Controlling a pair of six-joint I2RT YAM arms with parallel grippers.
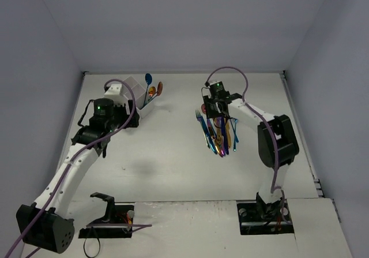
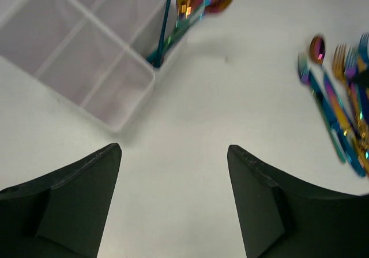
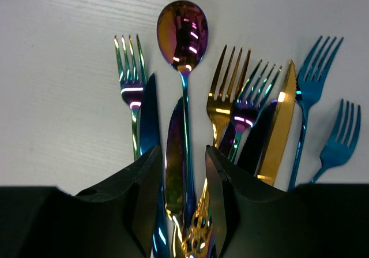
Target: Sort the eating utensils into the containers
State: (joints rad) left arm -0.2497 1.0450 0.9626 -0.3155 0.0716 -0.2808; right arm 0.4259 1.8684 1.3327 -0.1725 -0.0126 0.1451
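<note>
The right gripper (image 3: 183, 171) hovers above the handle of the purple spoon (image 3: 181, 33), whose long axis runs straight ahead. Jaws narrow, nothing grasped. The left gripper (image 2: 173, 177) is spread and empty, well apart from the pile (image 1: 218, 135).

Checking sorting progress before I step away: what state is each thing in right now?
left gripper: open, empty, above the table.
right gripper: jaws narrow, hovering above the purple spoon's handle; nothing gripped.
purple spoon: lying flat in the pile.
utensil pile: unsorted, overlapping on the table.
white box: upright, one compartment holds spoons, the others visible are empty.
sorted spoons: leaning in that compartment, bowls up.
</note>
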